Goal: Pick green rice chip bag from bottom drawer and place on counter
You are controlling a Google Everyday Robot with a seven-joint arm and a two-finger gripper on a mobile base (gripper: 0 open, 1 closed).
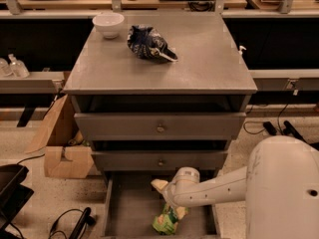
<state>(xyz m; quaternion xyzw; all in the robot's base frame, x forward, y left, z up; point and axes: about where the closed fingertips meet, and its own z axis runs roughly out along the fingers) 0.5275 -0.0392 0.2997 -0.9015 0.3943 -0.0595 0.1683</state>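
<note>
Gripper (172,209) down inside the bottom drawer (128,208), at the end of the white arm (219,188) that reaches in from the right; gripper sits on the upper end of the green rice chip bag (165,223); grip state: open, not holding the bag. Bag lies on the drawer floor, right of centre, near the front; drawer pulled out. Two upper drawers shut, knobs (160,129) facing the camera. Counter (209,63) carries a white bowl (108,23) at the back left corner and a dark blue snack bag (148,43) just right of the bowl, apart from it. Cardboard box (67,161) on the floor left of the cabinet.
</note>
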